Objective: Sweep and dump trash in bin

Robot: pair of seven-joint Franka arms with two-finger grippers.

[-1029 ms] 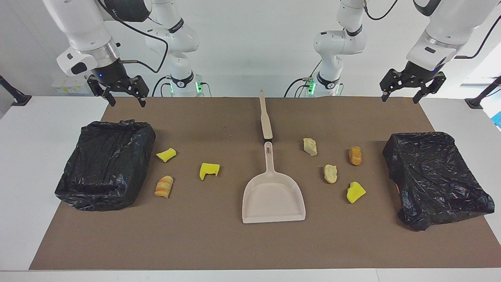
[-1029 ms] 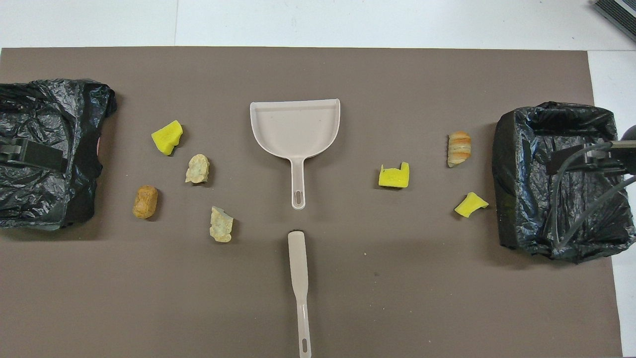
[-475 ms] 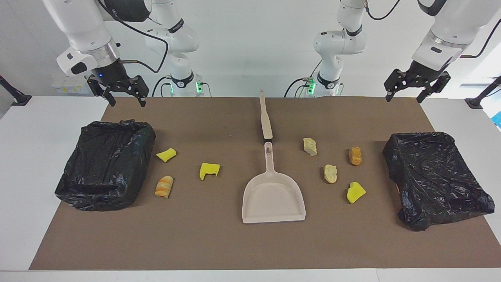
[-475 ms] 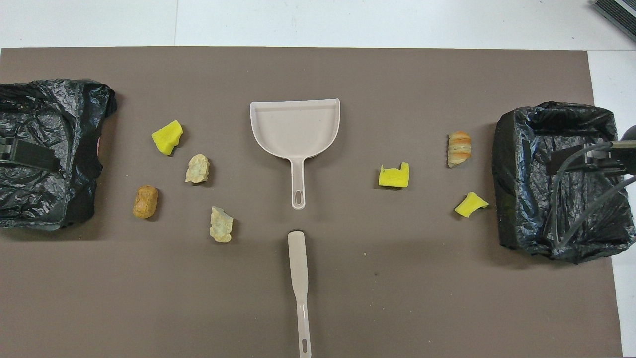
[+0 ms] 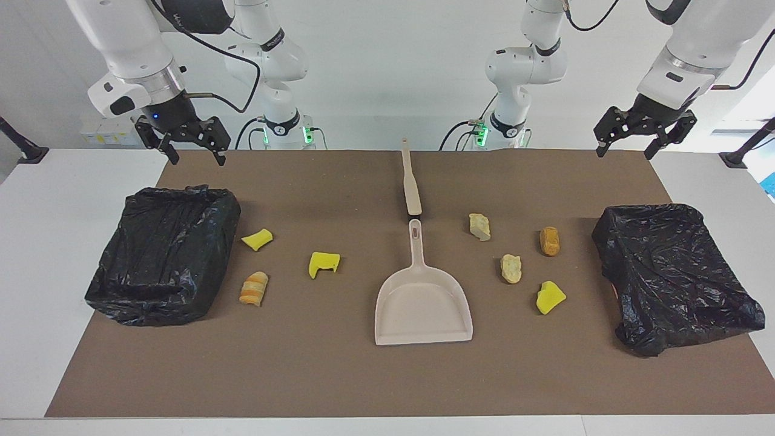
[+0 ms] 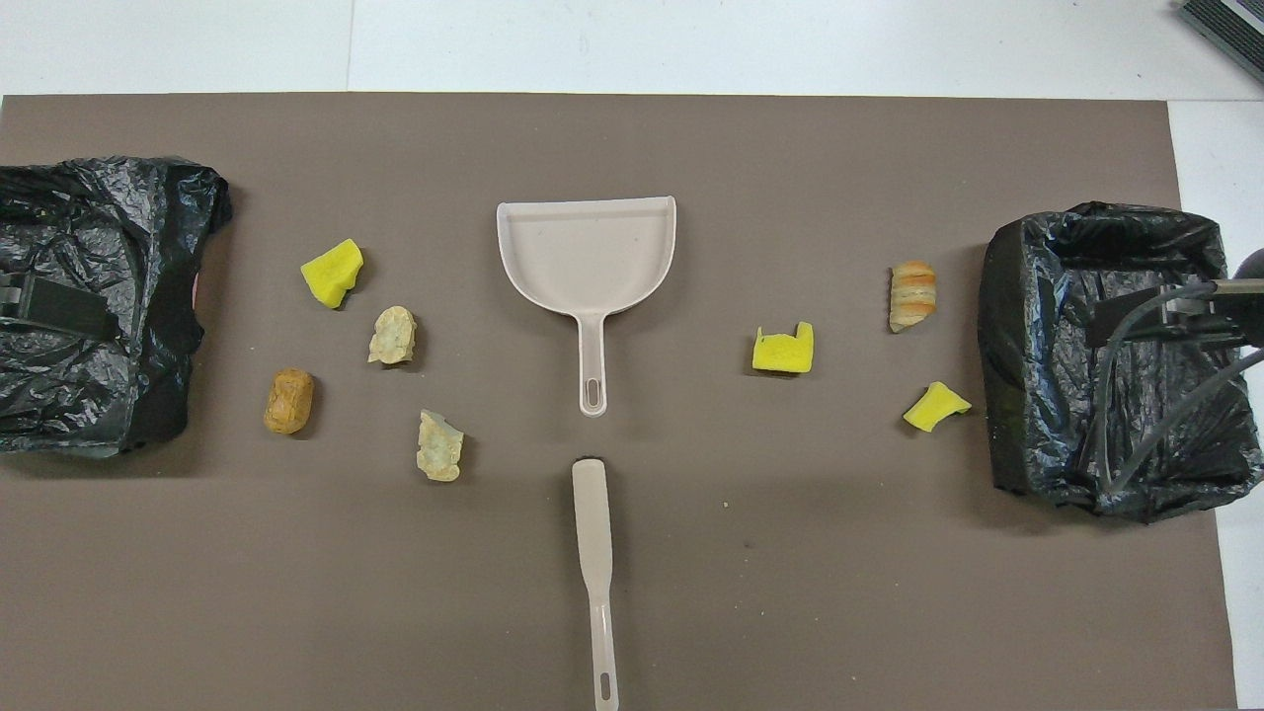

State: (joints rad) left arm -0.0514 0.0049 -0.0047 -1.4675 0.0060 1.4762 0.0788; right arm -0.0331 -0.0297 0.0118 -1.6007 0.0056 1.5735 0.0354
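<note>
Dustpan (image 5: 422, 312) sits mid-tabletop (image 5: 36, 254), brush (image 5: 411, 181) just robot-side of its handle. Trash (image 5: 513, 268) is scattered either side of the dustpan, between it and two bins (image 5: 163, 254). Left tool (image 5: 623, 151) and right tool (image 5: 194, 158) hang up, fingers apart, empty.

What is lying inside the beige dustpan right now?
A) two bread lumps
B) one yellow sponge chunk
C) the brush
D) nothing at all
D: the dustpan shows a bare pan, while all seven scraps, such as the yellow sponge chunk and the bread lump, lie on the brown mat beside it, and the brush lies apart, nearer to the robots.
</note>
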